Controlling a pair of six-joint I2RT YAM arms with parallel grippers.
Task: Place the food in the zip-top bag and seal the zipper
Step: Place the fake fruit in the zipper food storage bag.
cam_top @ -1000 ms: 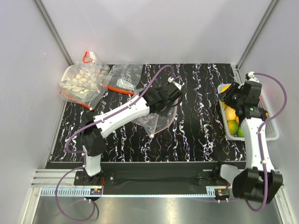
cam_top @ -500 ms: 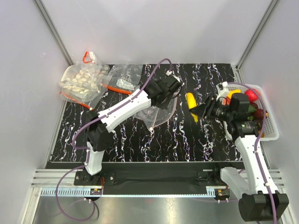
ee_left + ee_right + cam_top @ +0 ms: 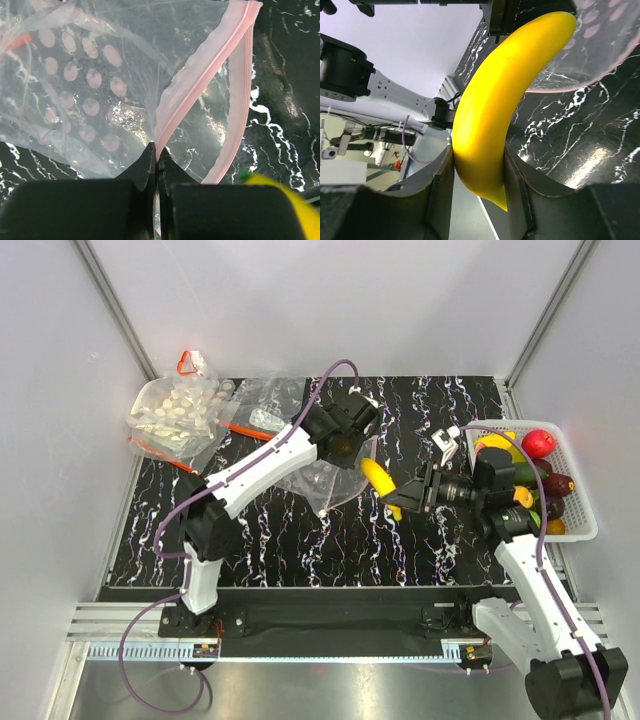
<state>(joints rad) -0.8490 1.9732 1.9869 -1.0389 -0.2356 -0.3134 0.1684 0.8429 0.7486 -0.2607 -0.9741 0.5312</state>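
My left gripper (image 3: 345, 447) is shut on the pink-red zipper strip (image 3: 200, 85) of the dotted clear zip-top bag (image 3: 318, 483) and holds its mouth up and open; the jaws (image 3: 156, 152) pinch one lip. My right gripper (image 3: 402, 496) is shut on a yellow toy banana (image 3: 378, 477), whose tip is at the bag's mouth. In the right wrist view the banana (image 3: 505, 100) sits between the fingers, pointing at the bag (image 3: 602, 47). Its end shows in the left wrist view (image 3: 282, 200). More food, red (image 3: 538, 443), dark purple and orange, lies in the basket.
A white mesh basket (image 3: 588, 525) stands at the right edge of the table. At the back left lie a clear bag of pale pieces (image 3: 175, 412) and a smaller undotted clear bag (image 3: 268, 400). Grey walls close the left, back and right sides.
My right arm has swung left from the basket, carrying the banana to the bag's mouth. My left gripper has shifted slightly left and back with the bag's lip.
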